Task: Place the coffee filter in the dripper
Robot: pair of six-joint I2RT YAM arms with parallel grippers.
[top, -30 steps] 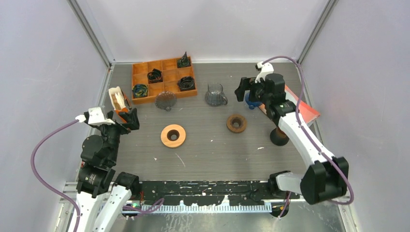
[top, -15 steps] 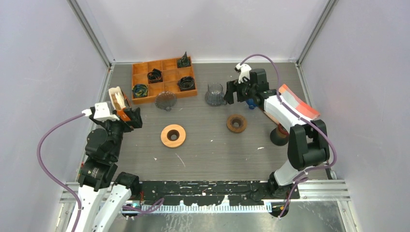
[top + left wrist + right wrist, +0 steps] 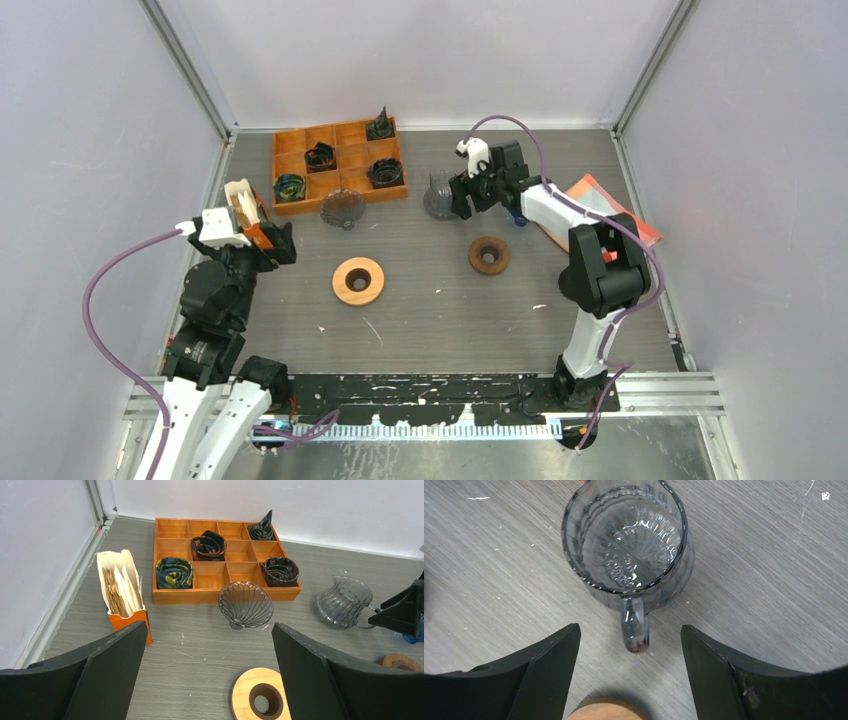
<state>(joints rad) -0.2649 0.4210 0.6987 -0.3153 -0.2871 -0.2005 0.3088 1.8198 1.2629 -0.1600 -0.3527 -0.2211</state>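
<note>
Brown paper coffee filters stand in an orange and white box (image 3: pixel 243 207) (image 3: pixel 120 585) at the table's left edge. The glass shell-ribbed dripper (image 3: pixel 342 208) (image 3: pixel 245 604) sits in front of the orange tray. My left gripper (image 3: pixel 270 245) (image 3: pixel 208 630) is open and holds nothing, just right of the filter box and short of the dripper. My right gripper (image 3: pixel 462 192) (image 3: pixel 629 630) is open at a glass jug (image 3: pixel 441 196) (image 3: pixel 626 542). The jug's handle (image 3: pixel 634 627) lies between its jaws with a gap on each side.
An orange compartment tray (image 3: pixel 352 150) (image 3: pixel 227 547) holds dark rolled items. A light wooden ring (image 3: pixel 358 281) (image 3: pixel 260 697) and a dark wooden ring (image 3: pixel 489 254) lie mid-table. A blue object (image 3: pixel 517 213) and a red and white packet (image 3: pixel 610 205) sit at the right.
My right arm has swung left from the blue object to the glass jug's handle. My left gripper has shifted slightly right and stays open.
</note>
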